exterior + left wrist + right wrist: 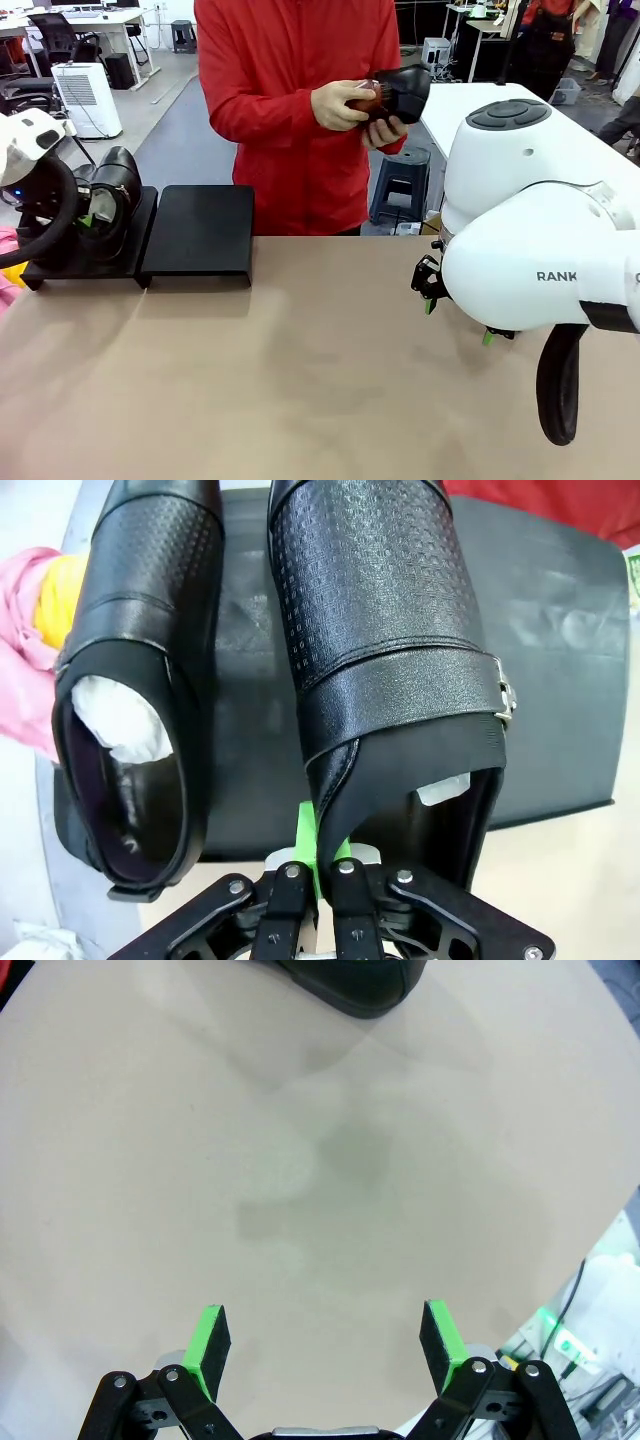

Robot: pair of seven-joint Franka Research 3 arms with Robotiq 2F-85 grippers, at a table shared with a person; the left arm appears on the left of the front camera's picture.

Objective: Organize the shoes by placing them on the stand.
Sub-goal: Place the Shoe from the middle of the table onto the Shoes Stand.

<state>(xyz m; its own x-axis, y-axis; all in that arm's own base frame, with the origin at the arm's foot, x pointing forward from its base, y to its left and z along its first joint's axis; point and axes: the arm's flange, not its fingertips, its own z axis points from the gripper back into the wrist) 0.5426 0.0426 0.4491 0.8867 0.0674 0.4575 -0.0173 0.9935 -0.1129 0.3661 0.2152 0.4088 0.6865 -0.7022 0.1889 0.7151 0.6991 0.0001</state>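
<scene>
Left claw pinches heel rim of shoe on stand, second shoe beside; right claw spread over tabletop; person holds third shoe.

You can read one piece of lettering in the front view: the dark capitals "RANK" on the white shell of the right arm, low on its side facing you. The word looks cut off at its right. Any other print is too small or blurred to read.

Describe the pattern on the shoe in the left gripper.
Black shoe, fine dotted grid on its upper; clearest in left wrist view.
</scene>
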